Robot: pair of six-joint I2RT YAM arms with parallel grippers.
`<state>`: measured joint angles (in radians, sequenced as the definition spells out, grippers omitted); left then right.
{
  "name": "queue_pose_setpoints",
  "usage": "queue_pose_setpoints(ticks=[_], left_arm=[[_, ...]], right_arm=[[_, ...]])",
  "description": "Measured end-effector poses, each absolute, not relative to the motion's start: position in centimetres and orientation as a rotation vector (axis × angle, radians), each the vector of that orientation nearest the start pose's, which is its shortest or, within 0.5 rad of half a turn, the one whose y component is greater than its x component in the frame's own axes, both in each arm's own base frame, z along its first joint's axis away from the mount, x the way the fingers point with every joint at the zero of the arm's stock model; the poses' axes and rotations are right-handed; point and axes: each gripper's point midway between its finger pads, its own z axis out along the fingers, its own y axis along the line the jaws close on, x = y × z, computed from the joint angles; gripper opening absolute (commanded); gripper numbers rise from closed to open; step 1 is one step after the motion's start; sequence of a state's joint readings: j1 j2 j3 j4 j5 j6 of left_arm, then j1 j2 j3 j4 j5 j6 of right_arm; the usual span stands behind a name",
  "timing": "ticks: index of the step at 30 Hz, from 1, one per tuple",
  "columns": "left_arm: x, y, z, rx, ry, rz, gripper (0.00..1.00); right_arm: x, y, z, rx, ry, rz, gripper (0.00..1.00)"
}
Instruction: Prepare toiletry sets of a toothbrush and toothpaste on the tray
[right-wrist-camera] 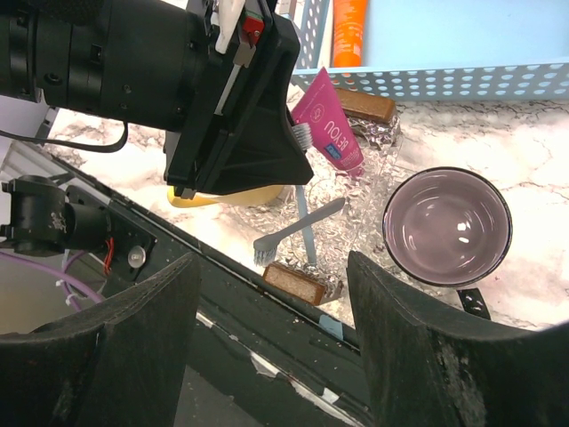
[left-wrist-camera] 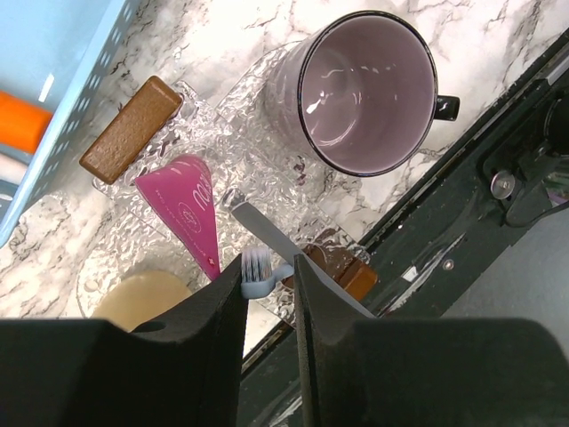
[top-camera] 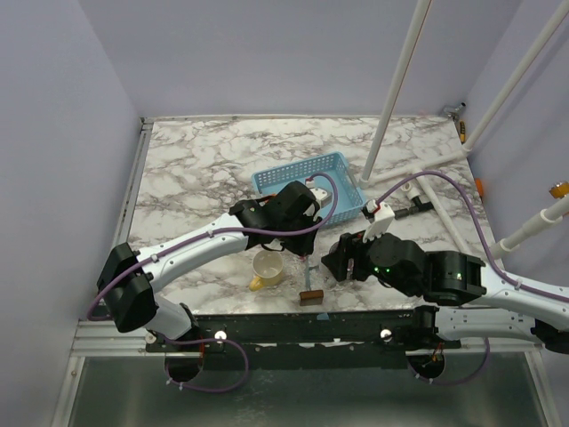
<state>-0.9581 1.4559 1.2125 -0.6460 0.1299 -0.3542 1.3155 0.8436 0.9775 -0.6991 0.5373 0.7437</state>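
Observation:
My left gripper (left-wrist-camera: 269, 276) is shut on the head end of the light blue toothbrush (left-wrist-camera: 258, 271). In the right wrist view the toothbrush (right-wrist-camera: 304, 218) slants down from its tip to the table beside a brown block (right-wrist-camera: 298, 283). The pink toothpaste tube (left-wrist-camera: 187, 209) stands on crinkled clear wrap just outside the light blue tray (top-camera: 307, 176). The orange toothpaste tube (right-wrist-camera: 349, 31) lies inside the tray (right-wrist-camera: 444, 82). My right gripper (right-wrist-camera: 271, 294) is partly open and empty, near the table's front edge (top-camera: 342, 260).
A grey toothbrush (right-wrist-camera: 298, 227) lies on the wrap. A purple-grey mug (left-wrist-camera: 364, 93) stands to the right and a yellow mug (top-camera: 267, 269) under the left arm. Another brown block (left-wrist-camera: 132, 129) lies by the tray. White poles (top-camera: 391, 98) rise at the back right.

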Motion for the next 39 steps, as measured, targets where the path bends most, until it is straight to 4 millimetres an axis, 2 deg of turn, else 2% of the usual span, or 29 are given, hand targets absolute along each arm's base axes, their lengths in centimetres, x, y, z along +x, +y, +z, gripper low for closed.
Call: queue_pose_setpoints(ticks=[14, 27, 34, 39], left_arm=[[17.7, -31.7, 15.8, 0.831, 2.475, -0.682, 0.28], [17.2, -30.9, 17.1, 0.824, 2.462, -0.695, 0.31], [16.2, -30.0, 18.9, 0.824, 2.429, -0.718, 0.35], [15.7, -29.2, 21.3, 0.804, 2.364, -0.762, 0.39]], right_arm=[[13.0, 24.0, 24.9, -0.287, 2.104, 0.693, 0.71], [13.0, 24.3, 24.5, -0.298, 2.118, 0.684, 0.71], [13.0, 24.5, 24.4, -0.3, 2.126, 0.677, 0.72], [13.1, 24.9, 25.4, -0.286, 2.113, 0.699, 0.76]])
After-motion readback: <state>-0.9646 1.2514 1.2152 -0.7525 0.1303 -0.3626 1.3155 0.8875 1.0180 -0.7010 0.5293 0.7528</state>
